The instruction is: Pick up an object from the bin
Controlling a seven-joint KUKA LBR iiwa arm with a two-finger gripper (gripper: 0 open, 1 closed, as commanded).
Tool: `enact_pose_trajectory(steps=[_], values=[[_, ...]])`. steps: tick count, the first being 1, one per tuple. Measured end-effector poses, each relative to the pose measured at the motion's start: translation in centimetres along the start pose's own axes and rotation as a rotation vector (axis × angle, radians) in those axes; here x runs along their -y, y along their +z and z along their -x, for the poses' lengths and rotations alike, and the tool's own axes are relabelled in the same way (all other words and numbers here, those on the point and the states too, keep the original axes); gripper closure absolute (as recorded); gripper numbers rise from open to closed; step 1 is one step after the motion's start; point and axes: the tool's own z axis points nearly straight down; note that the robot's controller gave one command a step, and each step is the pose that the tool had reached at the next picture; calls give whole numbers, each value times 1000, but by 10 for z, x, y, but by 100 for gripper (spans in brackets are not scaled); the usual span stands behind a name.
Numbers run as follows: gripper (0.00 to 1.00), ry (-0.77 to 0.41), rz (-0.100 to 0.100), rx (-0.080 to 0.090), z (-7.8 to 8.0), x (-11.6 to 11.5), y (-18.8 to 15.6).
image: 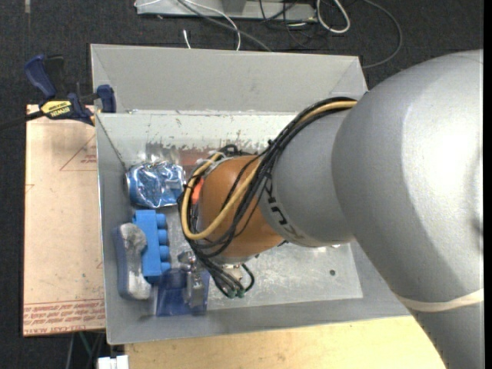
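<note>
Claw: the claw (194,281) is low in the bin's near-left part, right at the upper edge of a dark blue flat piece (173,302).
Claw state: whether it is open or closed, I cannot tell; the wrist and wiring cover most of it.
Contact: I cannot tell whether the claw touches the dark blue piece or anything else.
Arm: the thick grey arm (400,198) comes in from the right, slants down to the left and covers much of the bin's right half.
Wrist: an orange cover (234,206) wraps the wrist, with black and yellow cables (265,164) looping over it and down towards the claw.
Bin: a grey metal bin (231,75) with tall sloping walls and a scuffed, scratched bottom.
Room: a dark floor (61,14) lies around the bin, with loose cords (330,6) on it at the far side.
Far-left contents: a crumpled blue and silver foil packet (157,183) lies just beside the orange cover.
Left-side contents: a bright blue studded block (156,241) lies lengthwise, between the packet and the dark blue piece.
Left-wall contents: a grey-white lump (134,264) lies against the block's left side, close to the bin wall.
</note>
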Motion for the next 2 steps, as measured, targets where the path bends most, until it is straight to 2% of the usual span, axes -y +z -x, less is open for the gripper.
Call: enact_pose_trajectory(steps=[1, 2], values=[[100, 0, -1, -4, -1, 0, -11], [100, 0, 0, -2, 0, 0, -26]])
